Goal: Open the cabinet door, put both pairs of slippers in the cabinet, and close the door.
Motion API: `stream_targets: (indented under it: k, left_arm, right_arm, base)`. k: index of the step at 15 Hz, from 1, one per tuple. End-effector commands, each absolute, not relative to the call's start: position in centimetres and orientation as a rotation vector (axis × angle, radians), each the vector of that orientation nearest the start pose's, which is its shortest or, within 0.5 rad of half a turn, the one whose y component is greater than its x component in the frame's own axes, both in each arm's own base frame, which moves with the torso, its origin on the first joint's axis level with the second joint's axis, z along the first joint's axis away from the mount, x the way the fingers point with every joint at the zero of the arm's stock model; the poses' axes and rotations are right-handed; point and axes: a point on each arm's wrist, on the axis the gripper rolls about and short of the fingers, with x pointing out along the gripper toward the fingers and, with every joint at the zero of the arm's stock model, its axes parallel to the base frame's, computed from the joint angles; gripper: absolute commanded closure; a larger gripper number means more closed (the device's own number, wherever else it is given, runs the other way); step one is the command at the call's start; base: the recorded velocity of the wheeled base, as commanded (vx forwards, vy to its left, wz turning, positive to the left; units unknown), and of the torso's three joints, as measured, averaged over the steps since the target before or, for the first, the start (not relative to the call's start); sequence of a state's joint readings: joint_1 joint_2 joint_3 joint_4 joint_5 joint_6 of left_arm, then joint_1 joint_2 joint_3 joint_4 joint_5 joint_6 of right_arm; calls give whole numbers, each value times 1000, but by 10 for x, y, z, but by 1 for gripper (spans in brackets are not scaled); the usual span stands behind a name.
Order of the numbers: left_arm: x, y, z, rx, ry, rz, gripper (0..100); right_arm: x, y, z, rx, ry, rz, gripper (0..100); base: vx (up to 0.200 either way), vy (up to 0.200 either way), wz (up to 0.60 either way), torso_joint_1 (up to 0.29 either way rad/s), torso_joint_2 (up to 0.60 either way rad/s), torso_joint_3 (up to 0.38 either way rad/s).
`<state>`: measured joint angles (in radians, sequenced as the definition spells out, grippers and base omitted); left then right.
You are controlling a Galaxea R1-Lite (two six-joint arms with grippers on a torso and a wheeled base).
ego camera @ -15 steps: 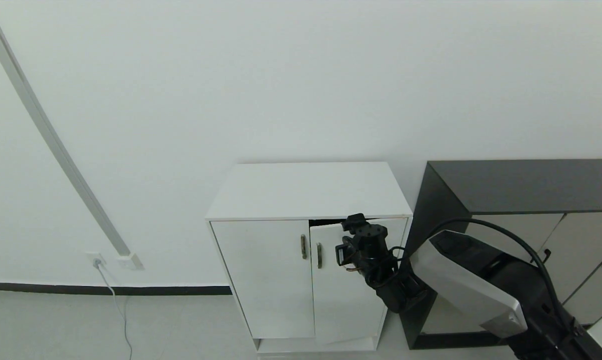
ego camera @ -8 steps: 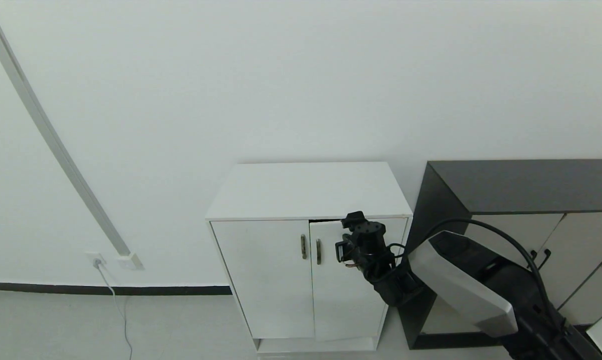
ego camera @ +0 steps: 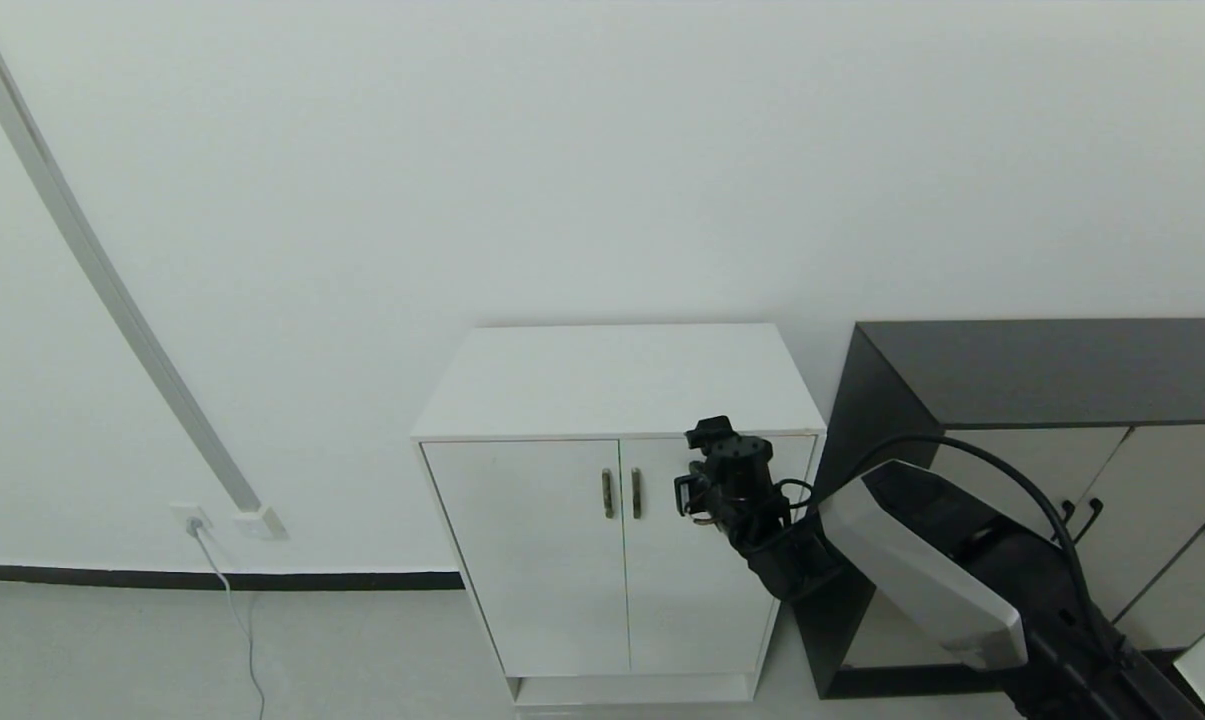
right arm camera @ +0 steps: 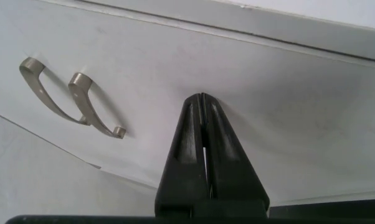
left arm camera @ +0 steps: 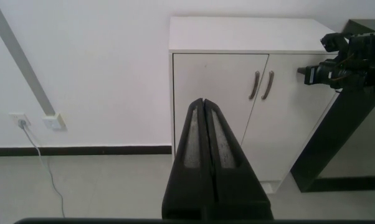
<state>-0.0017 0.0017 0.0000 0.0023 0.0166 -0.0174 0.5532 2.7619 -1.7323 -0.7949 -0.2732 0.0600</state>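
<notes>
Head view, right gripper (ego camera: 699, 482) at cabinet door (ego camera: 687, 600)

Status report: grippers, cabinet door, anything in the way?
Right gripper shut, against right door; door closed. Left gripper shut, back from cabinet. No obstacle seen.

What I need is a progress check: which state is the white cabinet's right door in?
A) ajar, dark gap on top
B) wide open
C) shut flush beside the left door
C: the right door lies flush with the left door, handles side by side, no gap showing.
</notes>
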Motion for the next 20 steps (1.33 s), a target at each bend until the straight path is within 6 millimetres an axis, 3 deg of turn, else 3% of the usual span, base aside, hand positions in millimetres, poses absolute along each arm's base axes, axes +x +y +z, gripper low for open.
stream_targets:
  k: [1, 13, 15, 20]
  left_arm:
    - [-23, 0, 75, -17, 3, 15, 100]
    - [-23, 0, 75, -18, 3, 15, 100]
    - [-23, 0, 75, -18, 4, 15, 100]
    - [-23, 0, 75, -18, 3, 15, 100]
  right_arm:
    - [457, 275, -22, -33, 218, 273, 100]
    - [449, 268, -11, -32, 199, 213, 100]
    - [439, 261, 1, -28, 190, 208, 100]
    - [390, 217, 39, -24, 188, 182, 100]
  base:
    - [0, 0, 0, 0, 0, 0]
    - [0, 0, 0, 0, 0, 0]
    - [0, 0, 0, 0, 0, 0]
    - [0, 0, 0, 0, 0, 0]
